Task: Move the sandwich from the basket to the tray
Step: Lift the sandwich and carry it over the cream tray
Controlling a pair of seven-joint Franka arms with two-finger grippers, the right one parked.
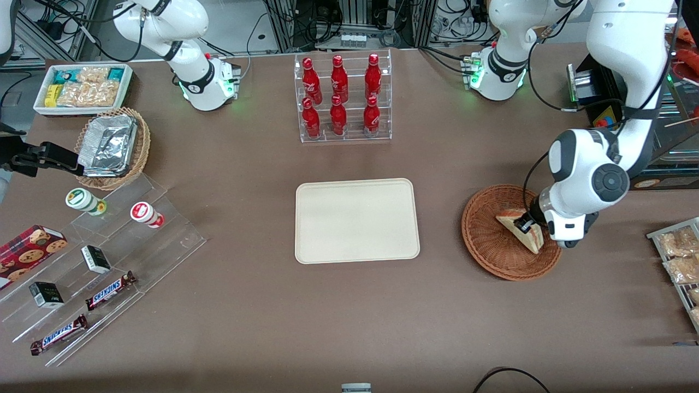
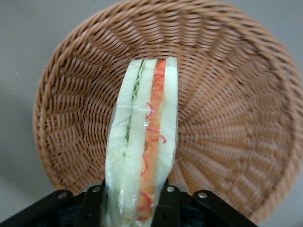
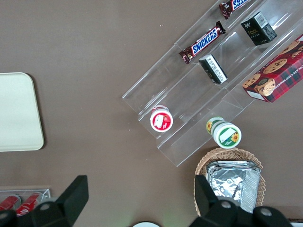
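The sandwich (image 1: 534, 239), a clear-wrapped wedge with red, orange and green filling, sits in the reddish-brown wicker basket (image 1: 480, 240) toward the working arm's end of the table. My left gripper (image 1: 527, 222) is just above the basket, its fingers pressed on both bread faces of the sandwich. In the left wrist view the sandwich (image 2: 147, 132) stands on edge between the black fingers (image 2: 94, 203) of the gripper (image 2: 132, 208), with the basket (image 2: 227, 94) weave around it. The cream tray (image 1: 355, 221) lies empty at the table's middle, beside the basket. Its corner shows in the right wrist view (image 3: 16, 111).
A clear rack of red bottles (image 1: 343, 98) stands farther from the front camera than the tray. Toward the parked arm's end are a tan wicker basket with foil containers (image 1: 112, 147), a white snack bin (image 1: 82, 87) and acrylic steps with snacks (image 1: 98, 262). Snack packets (image 1: 680, 256) lie near the basket.
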